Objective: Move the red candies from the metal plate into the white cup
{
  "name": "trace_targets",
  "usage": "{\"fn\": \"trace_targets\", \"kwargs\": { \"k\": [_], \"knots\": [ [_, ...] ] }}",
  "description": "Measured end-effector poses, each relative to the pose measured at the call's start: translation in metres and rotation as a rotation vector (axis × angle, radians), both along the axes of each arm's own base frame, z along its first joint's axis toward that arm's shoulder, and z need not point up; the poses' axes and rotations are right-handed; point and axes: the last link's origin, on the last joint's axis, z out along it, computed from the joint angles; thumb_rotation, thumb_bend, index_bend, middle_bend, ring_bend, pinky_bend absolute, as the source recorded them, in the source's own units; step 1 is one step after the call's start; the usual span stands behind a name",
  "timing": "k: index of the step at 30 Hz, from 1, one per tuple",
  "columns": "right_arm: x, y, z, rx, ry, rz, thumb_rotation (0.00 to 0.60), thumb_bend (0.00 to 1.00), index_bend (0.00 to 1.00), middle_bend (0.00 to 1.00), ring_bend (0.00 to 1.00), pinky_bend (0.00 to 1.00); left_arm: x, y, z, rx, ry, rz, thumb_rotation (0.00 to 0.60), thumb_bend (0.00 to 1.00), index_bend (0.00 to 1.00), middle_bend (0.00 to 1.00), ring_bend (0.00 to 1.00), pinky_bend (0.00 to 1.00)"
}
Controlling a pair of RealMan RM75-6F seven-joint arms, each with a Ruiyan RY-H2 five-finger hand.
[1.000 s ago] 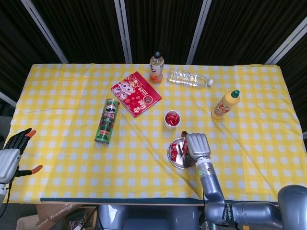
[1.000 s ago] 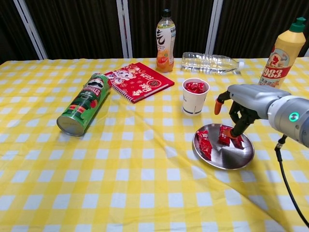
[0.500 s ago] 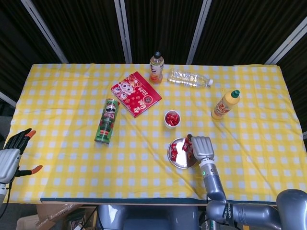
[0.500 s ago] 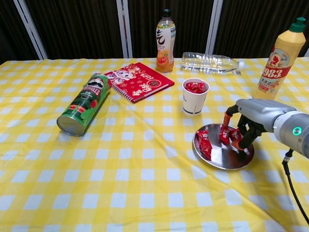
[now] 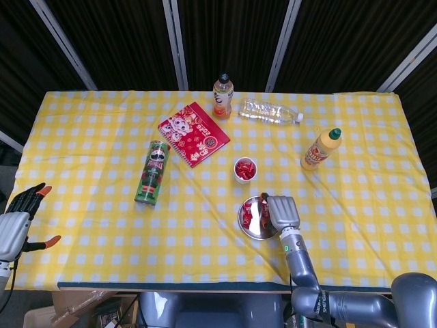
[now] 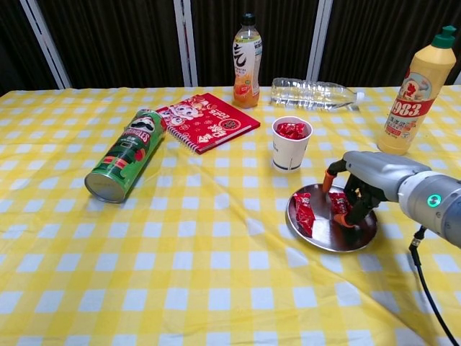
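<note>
Right hand (image 6: 353, 196) is down over the metal plate (image 6: 317, 234), fingers curled around one of the red candies (image 6: 339, 205) on the plate's three-o'clock half; the fingertips are still apart, not yet closed on the wrapper. From overhead the right hand (image 5: 280, 208) covers that same side of the metal plate (image 5: 247, 229). A second red candy (image 6: 302, 214) lies loose at the plate's nine-o'clock side, touched by nothing. The white cup (image 6: 291, 148) stands just beyond the plate, at about eleven o'clock from it, and already has red wrappers inside.

Judging by this, the step in hand is the pick of another candy, with the task partly done. The next move calls for closing the fingertips on the wrapper, a clean lift clear of the rim, a short carry toward eleven o'clock, and a release squarely over the cup mouth without nudging the cup.

Left hand (image 5: 17, 219) hangs off the table's edge at nine o'clock, fingers spread, holding nothing.
</note>
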Motion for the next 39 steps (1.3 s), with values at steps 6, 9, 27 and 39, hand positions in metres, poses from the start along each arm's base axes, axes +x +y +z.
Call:
{"fn": "trace_targets", "kwargs": {
  "k": [6,9,27,39],
  "knots": [
    [-0.004,-0.002,-0.002,0.001,0.009,-0.014,0.600,0.36,0.49,0.78,0.78,0.88,-0.001,0.000,0.000,-0.002,0.000,0.003,0.600,0.03,0.00,0.00,0.00,0.00],
    [-0.009,-0.002,-0.004,0.004,0.015,-0.029,0.600,0.43,0.56,0.78,0.78,0.88,-0.001,0.000,0.000,-0.003,-0.001,0.003,0.600,0.03,0.00,0.00,0.00,0.00],
    [0.000,0.001,0.002,0.009,-0.030,0.006,0.600,0.61,0.58,0.78,0.78,0.88,-0.001,0.000,0.000,-0.003,-0.003,0.003,0.600,0.03,0.00,0.00,0.00,0.00],
    [0.034,-0.002,0.026,-0.021,-0.076,0.088,0.600,0.61,0.58,0.78,0.78,0.88,0.000,0.000,0.000,-0.011,-0.010,0.004,0.600,0.03,0.00,0.00,0.00,0.00]
  ]
}}
